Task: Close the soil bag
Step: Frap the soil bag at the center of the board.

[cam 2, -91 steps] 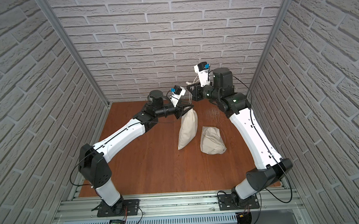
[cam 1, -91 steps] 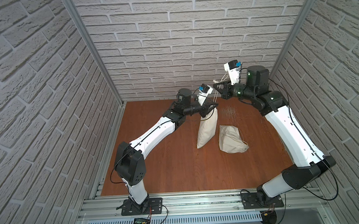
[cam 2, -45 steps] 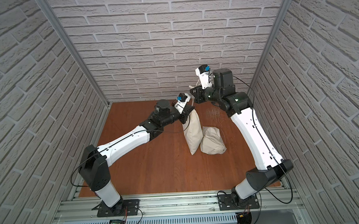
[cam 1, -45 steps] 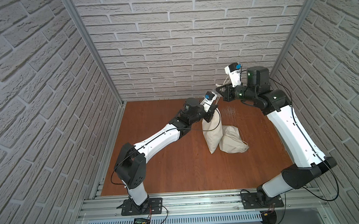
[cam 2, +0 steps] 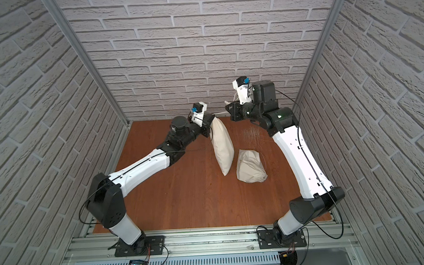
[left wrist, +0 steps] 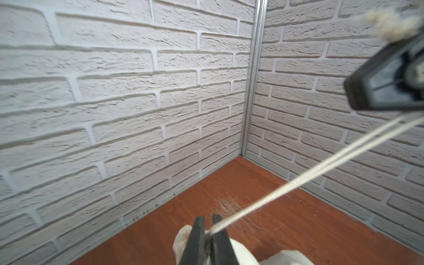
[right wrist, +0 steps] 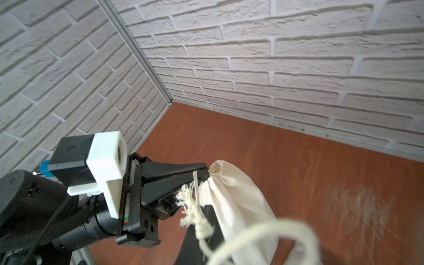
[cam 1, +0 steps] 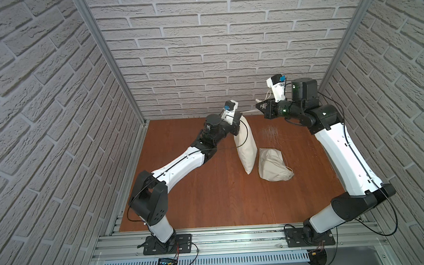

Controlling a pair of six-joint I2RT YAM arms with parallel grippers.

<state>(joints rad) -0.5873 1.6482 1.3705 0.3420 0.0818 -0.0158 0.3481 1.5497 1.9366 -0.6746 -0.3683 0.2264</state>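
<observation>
Our left gripper [cam 1: 237, 119] is clamped tight on the gathered neck of the soil bag [cam 1: 245, 146], which hangs tilted near the desk's [cam 1: 210, 201] back edge. Our right gripper [cam 1: 259, 107] pinches the drawstring [left wrist: 321, 170], taut between them. A second bag [cam 1: 272, 166] lies just beside.

Wood tabletop [cam 1: 210, 201]: soil bag [cam 1: 245, 146], second bag [cam 1: 272, 168] lying.

You're working in a lab test cell: brick-pattern panels [cam 1: 201, 50] close the left, far and right sides, aluminium posts [cam 1: 111, 66] stand in the far corners, and both arm bases [cam 1: 166, 244] bolt to a near aluminium rail [cam 1: 237, 235]
</observation>
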